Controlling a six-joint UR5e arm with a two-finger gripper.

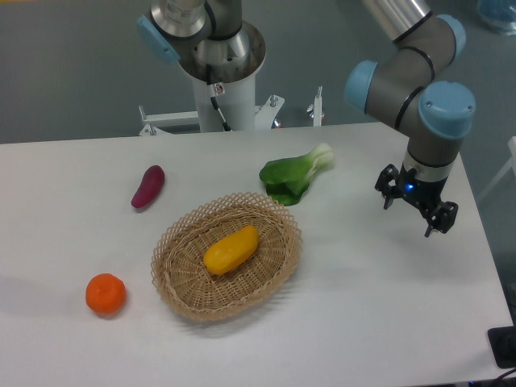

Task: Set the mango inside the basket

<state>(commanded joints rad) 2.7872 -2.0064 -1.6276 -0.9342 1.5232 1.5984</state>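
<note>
Yellow-orange, the mango point(231, 249) lies in the middle of the basket point(173, 272), so the job looks done; the hand point(414, 212) hangs open and empty, well off to the side.

On the white table point(363, 322) lie an orange point(106, 293), a purple sweet potato point(148, 186) and a bok choy point(295, 175).

— What's this machine look like?
— Silver-grey tubular arm point(401, 56) with pale blue joint caps, and a black two-finger gripper point(410, 216) with a small blue light glowing.
— And at twelve o'clock?
— A metal base column point(221, 76) with a black cable down it.
</note>
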